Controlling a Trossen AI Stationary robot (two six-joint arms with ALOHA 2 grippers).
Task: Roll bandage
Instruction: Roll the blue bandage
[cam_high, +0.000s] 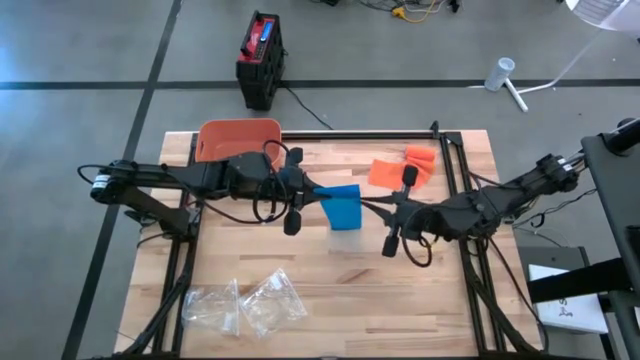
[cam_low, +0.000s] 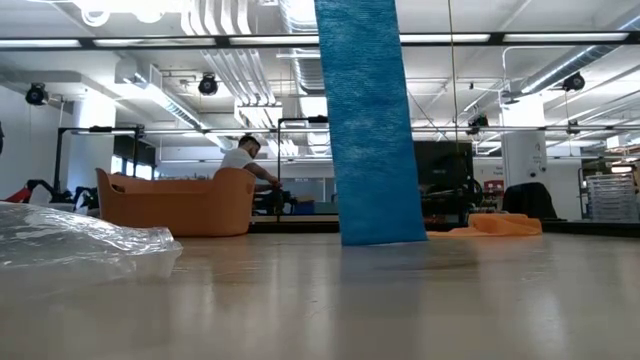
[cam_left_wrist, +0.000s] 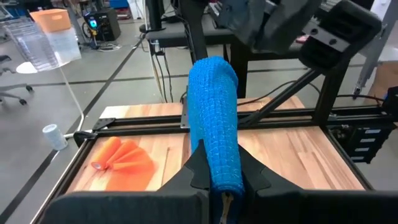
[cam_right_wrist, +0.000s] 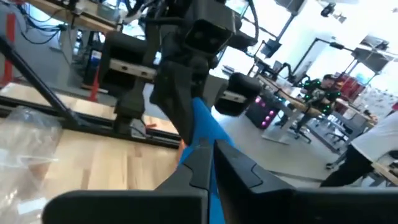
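Blue bandage (cam_high: 343, 207) between both clamped grippers

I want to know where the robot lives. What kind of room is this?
Probably a robotics lab or workshop. The wooden table stands on a bare concrete floor, white pipes run across the ceiling, and a person works at a bench far behind.

Grey concrete floor (cam_high: 80, 60) all round wooden table (cam_high: 300, 320), dark tape lines crossing it. Black-and-red box (cam_high: 262, 58) on floor beyond left gripper (cam_high: 318, 197), cable trailing from it. White round side table on floor beyond right gripper (cam_high: 372, 207). Low view: white ceiling ducts (cam_low: 240, 60), strip lights, black frames. Person (cam_low: 245, 158) at far bench behind left gripper, probably seated. Clear plastic bin (cam_left_wrist: 46, 43) on white side table.
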